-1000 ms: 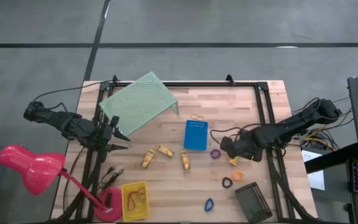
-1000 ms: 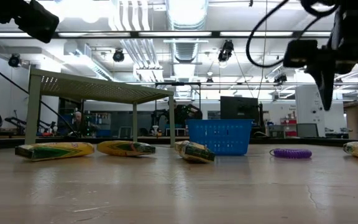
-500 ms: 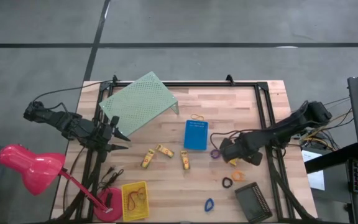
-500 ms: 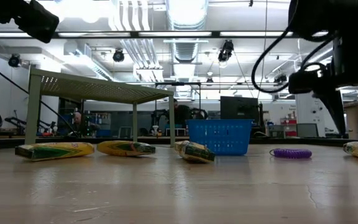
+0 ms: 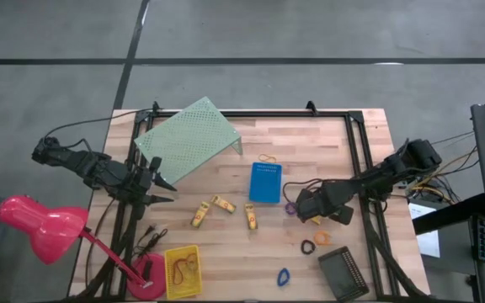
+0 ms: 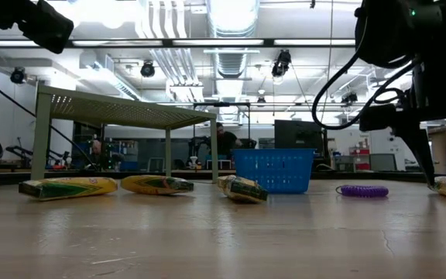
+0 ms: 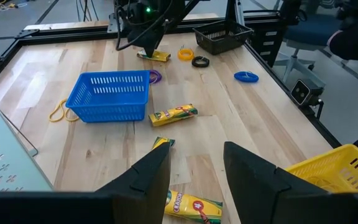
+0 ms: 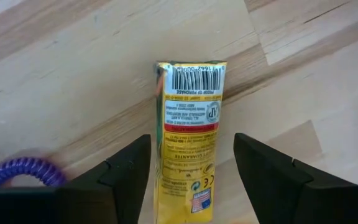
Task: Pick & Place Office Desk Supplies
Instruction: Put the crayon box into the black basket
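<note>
Right gripper (image 8: 191,162) open, straddling crayon pack (image 8: 188,124) | wood table (image 5: 310,139) (workshop behind)

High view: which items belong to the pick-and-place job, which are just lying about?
Job: yellow crayon packs, rubber band, purple ring, black ring, orange ring, blue ring.
Lying about: green riser, pink lamp, blue bin, yellow bin, black bin.

The right gripper (image 5: 303,204) has dropped toward the table; its open fingers now straddle a yellow crayon pack (image 8: 186,137).
</note>
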{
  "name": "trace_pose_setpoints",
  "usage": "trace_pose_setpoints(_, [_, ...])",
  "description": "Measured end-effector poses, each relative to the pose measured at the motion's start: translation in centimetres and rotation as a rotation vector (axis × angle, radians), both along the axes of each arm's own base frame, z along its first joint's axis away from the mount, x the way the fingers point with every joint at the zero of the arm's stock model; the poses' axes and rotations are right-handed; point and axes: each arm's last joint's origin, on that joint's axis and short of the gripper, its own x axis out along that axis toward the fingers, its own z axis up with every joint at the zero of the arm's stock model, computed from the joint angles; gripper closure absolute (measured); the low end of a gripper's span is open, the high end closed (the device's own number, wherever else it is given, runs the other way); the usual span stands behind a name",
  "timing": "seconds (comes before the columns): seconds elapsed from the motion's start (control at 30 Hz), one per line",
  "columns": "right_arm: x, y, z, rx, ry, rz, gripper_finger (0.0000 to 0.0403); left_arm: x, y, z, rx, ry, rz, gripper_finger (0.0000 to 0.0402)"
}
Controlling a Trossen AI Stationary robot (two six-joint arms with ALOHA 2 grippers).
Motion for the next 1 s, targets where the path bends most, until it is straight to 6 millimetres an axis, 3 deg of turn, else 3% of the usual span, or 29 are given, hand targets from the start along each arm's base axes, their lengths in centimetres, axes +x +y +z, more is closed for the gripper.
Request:
trace_pose_setpoints(0.7, [0.53,0.14,-0.51,-0.004,-0.032,0.011,0.0312,0.00,0.00,0.00,0.000,0.000,0.000,0.0248])
trace_pose_setpoints(1.0, [0.57,0.13,-0.46,-0.010,-0.035,0.027,0.0315,0.00,0.00,0.01,0.002,-0.001,-0.001,0.0248])
